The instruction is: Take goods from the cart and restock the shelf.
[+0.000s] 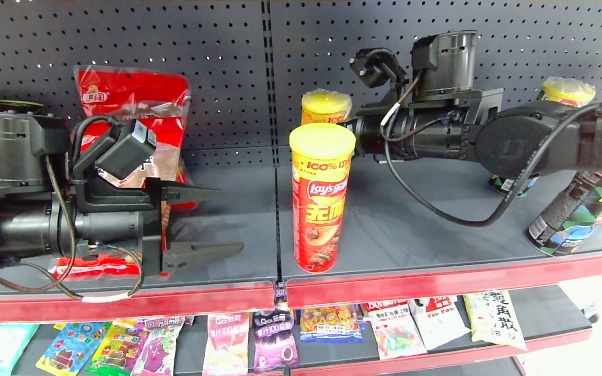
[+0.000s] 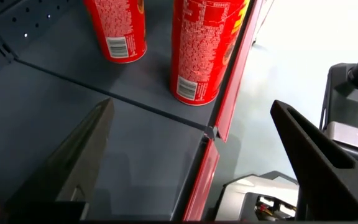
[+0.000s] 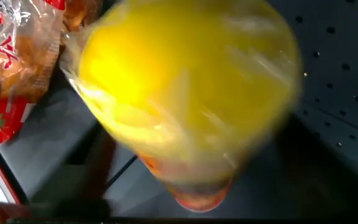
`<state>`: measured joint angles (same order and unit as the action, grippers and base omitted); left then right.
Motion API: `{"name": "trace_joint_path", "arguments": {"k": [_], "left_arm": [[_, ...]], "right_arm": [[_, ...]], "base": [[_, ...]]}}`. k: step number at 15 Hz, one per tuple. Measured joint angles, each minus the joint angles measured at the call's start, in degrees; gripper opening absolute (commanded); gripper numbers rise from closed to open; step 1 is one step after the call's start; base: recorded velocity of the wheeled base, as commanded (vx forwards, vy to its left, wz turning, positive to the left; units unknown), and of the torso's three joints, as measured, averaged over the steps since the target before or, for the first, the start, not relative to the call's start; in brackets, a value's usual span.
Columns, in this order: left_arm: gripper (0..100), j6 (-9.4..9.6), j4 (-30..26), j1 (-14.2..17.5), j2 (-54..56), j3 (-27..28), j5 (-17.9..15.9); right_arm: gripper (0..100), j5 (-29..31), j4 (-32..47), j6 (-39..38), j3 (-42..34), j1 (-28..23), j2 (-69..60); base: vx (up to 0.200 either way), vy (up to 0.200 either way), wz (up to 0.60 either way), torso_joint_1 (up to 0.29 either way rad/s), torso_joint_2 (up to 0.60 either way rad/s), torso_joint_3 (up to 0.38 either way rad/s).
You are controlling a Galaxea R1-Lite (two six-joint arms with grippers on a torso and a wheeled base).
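Left gripper hangs nearest, jaws wide apart over the shelf, nothing in it. Back can stands upright deep on the shelf behind the front can, with the right gripper right at it; can't tell if it's clamped. Probably a light, stiff, slick tube that dents easily, so I'd grab mid-body, not the soft lid.
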<state>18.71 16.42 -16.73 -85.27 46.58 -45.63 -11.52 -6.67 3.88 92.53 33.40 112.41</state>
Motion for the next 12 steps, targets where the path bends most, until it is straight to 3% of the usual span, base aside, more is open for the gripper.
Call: {"name": "trace_joint_path", "arguments": {"k": [9,12], "left_arm": [[100,0.50,0.2,-0.1,-1.1,-0.1,2.7],[100,0.52,2.8,-0.2,-2.4,0.0,4.0]], "right_arm": [[100,2.7,-0.4,-0.1,-17.2,-2.7,-11.8],[100,2.9,-0.4,-0.1,-25.2,-3.1,-17.9]], "base": [[0.000,0.000,0.00,0.000,0.00,0.000],[0.000,0.000,0.00,0.000,0.00,0.000]]}}
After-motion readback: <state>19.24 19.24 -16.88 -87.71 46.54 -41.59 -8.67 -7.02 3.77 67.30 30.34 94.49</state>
